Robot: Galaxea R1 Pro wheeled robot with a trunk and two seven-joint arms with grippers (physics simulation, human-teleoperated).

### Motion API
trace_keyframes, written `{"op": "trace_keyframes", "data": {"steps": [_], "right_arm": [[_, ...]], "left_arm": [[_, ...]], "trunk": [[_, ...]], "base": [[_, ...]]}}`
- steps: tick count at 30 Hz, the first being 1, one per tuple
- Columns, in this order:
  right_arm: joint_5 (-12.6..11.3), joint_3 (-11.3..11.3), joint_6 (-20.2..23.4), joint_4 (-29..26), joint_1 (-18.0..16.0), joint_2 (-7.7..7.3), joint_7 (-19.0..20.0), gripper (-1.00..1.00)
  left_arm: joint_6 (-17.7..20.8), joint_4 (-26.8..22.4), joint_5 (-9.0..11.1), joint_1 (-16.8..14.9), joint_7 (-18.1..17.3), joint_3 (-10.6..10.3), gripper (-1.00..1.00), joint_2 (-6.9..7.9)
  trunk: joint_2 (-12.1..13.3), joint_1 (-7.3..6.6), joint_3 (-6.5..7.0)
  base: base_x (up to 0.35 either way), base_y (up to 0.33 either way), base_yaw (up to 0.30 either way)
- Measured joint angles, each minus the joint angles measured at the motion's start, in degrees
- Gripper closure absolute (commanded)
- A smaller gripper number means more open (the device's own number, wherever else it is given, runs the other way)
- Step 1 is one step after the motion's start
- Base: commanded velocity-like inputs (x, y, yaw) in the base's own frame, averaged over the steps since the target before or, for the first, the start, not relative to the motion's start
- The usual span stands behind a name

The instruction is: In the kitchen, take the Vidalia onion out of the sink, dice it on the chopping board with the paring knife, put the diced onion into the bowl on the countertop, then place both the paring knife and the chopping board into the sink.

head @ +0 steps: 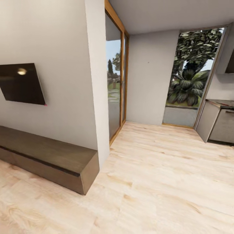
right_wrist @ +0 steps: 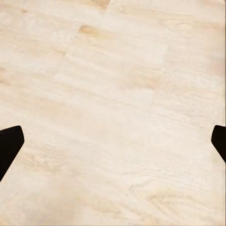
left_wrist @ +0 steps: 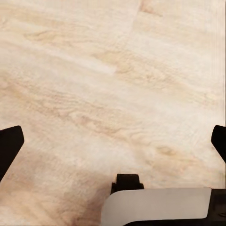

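Here we face a living room with a dark wall screen (head: 21,83) above a low brown bench (head: 48,156). The kitchen (head: 219,120) peeks in at far right: grey lower cabinets, a grey surface (head: 222,103). Our left gripper (left_wrist: 113,141) and right gripper (right_wrist: 113,141) hang spread wide, empty, over light wood floor (head: 156,182).

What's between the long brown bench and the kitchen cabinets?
In the head view, bare light wood floor stretches between the bench and the grey cabinets.
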Motion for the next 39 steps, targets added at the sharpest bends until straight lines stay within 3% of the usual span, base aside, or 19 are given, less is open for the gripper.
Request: {"op": "trace_keyframes", "data": {"steps": [39], "right_arm": [[0.0, 0.0, 0.0, 0.0, 0.0, -0.09, 0.0, -1.00]], "left_arm": [[0.0, 0.3, 0.0, 0.0, 0.0, 0.0, -1.00, -0.14]], "trunk": [[0.0, 0.00, 0.00]], "base": [[0.278, -0.172, -0.280]]}}
